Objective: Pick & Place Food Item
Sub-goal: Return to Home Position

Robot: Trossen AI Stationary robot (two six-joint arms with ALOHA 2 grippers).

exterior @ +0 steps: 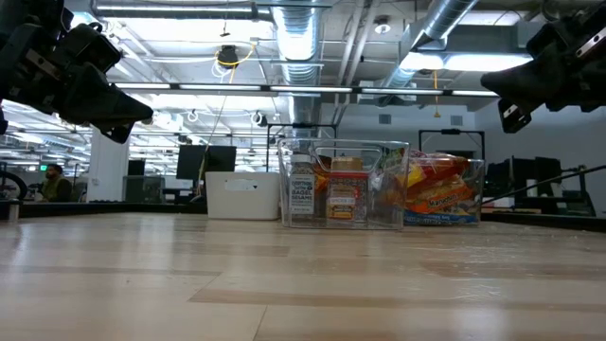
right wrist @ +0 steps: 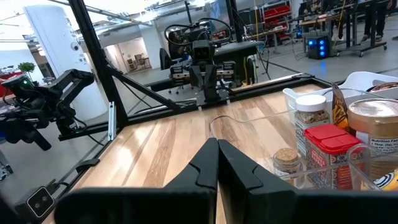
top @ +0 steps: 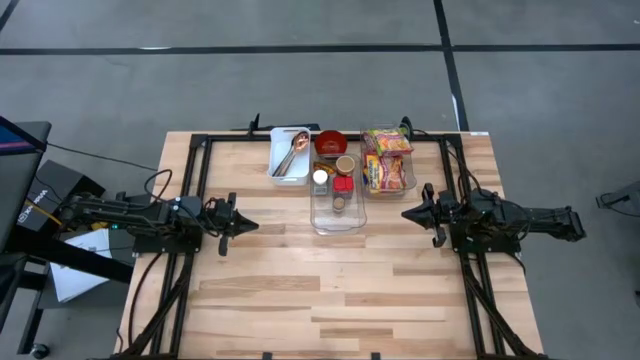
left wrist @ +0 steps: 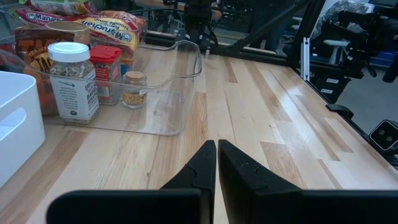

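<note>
Both arms lie level over the counter (top: pixel 300 290), left pincer (top: pixel 243 226) at 9 o'clock & right pincer (top: pixel 408 213) at 3, tips facing, both pinched closed.

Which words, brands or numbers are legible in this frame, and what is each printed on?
"Maruchan": on the orange noodle pack, left wrist view.
"Nutrition Facts": on the tan-lidded jar, right wrist view.
Labels on the white-lidded jar and the red-lidded jar: too small to read.
No numbers can be read.
</note>
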